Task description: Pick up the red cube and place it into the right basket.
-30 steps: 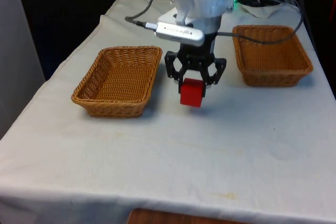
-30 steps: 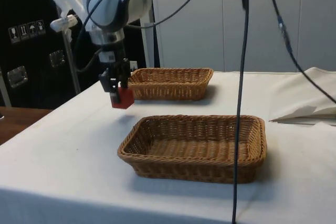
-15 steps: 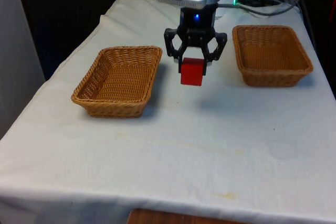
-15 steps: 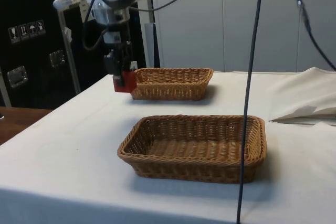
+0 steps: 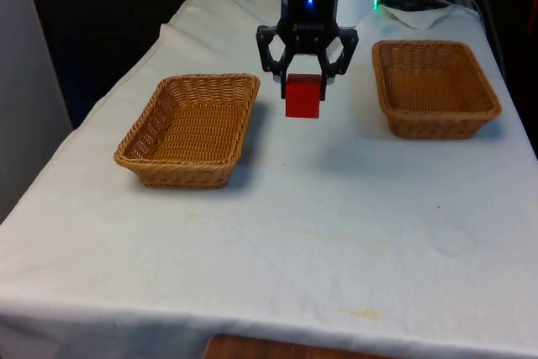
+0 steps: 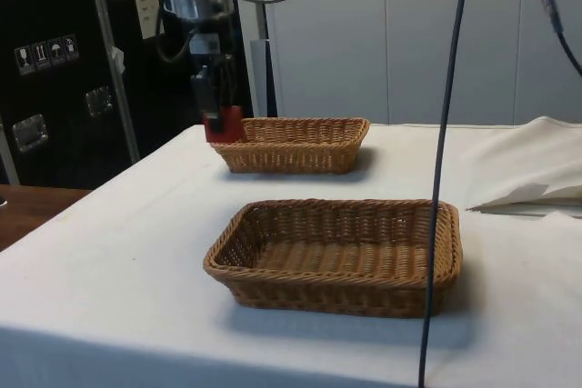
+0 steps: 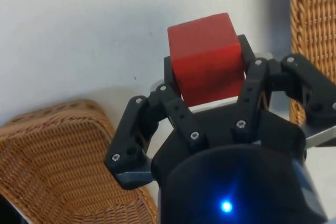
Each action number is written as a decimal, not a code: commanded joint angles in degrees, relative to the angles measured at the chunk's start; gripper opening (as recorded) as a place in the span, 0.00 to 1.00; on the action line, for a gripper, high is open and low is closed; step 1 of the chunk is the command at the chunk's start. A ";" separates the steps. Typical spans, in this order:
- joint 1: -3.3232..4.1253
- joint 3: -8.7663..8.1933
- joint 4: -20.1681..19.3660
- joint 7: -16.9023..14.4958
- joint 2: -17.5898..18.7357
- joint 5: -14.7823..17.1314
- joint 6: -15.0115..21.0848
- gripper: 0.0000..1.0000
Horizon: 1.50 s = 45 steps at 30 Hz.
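Arm cut off above gripper (image 5: 304, 73), fingers clamped on red cube (image 5: 303, 95), lifted between two baskets (image 5: 191, 128), white cloth (image 5: 277, 233), dark cabinets (image 6: 55, 70)

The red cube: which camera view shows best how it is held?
The wrist view: the red cube sits clamped between the gripper jaws. The front view shows it hanging above the cloth; the side view shows it partly.

- Two baskets sat on the table (image 5: 336, 233), well apart: one basket (image 5: 192, 128) toward the front view's left, the other basket (image 5: 434, 86) toward its right and a bit farther back.
- The end effector (image 5: 304, 73) hung over the gap between them, nearer the left one, with the cube (image 5: 303, 96) gripped between its fingers, clear of the table.
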 commanded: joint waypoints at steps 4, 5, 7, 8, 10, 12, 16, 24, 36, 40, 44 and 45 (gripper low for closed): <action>-0.40 -0.29 -1.03 -1.83 -0.80 0.34 0.69 0.04; -0.63 -0.69 -1.20 -2.86 -0.74 0.80 0.74 0.04; -0.80 -1.20 -1.38 -4.01 -0.57 1.38 0.80 0.04; -0.86 -1.43 -1.43 -4.58 -0.52 1.72 0.86 0.04; -1.03 -2.29 -1.55 -6.47 -0.11 2.81 1.09 0.04; -1.09 -2.58 -1.55 -7.05 0.06 3.21 1.09 0.04; -1.38 -3.55 -1.49 -9.34 0.74 4.53 1.32 0.04; -1.89 -5.79 -0.92 -13.87 2.52 7.39 1.60 0.04; -2.75 -9.45 1.20 -20.28 5.84 10.77 1.15 0.04; -2.86 -10.31 1.83 -21.72 6.70 11.69 1.03 0.04; -3.32 -11.57 3.15 -23.89 8.31 13.01 0.80 0.04; -3.44 -11.80 3.50 -24.35 8.65 13.35 0.74 0.04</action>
